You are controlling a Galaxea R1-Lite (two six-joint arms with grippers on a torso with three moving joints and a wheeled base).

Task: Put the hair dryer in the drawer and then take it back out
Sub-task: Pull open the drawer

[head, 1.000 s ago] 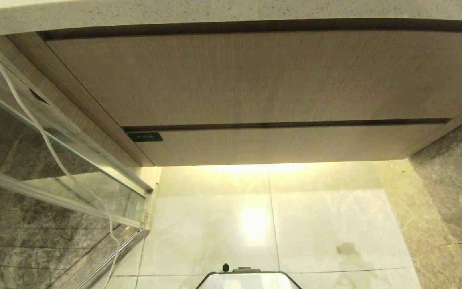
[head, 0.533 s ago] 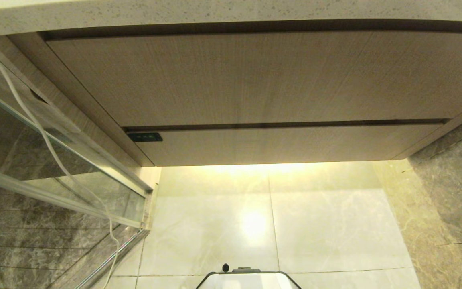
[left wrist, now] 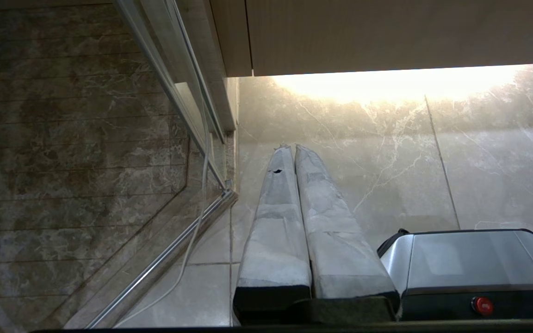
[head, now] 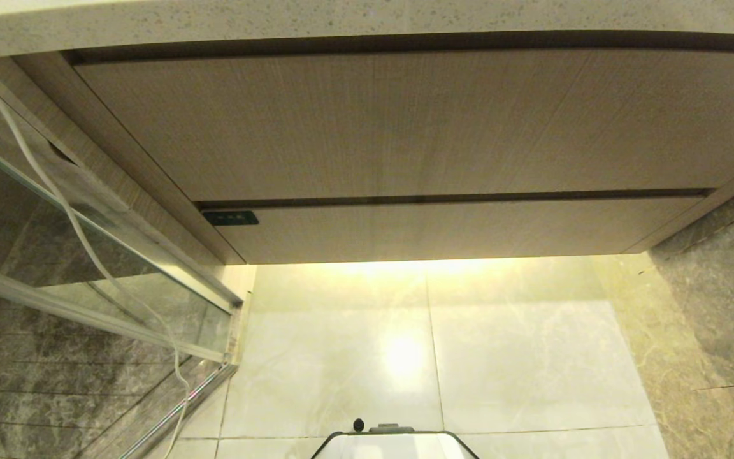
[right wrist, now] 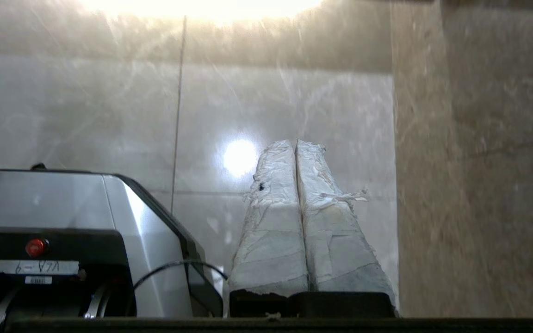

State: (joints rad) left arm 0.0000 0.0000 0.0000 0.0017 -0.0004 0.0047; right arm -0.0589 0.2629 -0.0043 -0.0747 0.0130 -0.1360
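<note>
Both jaws shut, over bare floor

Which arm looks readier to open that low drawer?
Right, marginally. The right gripper and left gripper both hang shut beside the base, short of the drawer, but the left has the glass door and a dangling cord close by.

Below the speckled pale stone countertop, the cabinet's tall panel front and low drawer show light wood grain, the floor tiles glossy cream with faint marbling, the side walls brown-grey veined marble.
</note>
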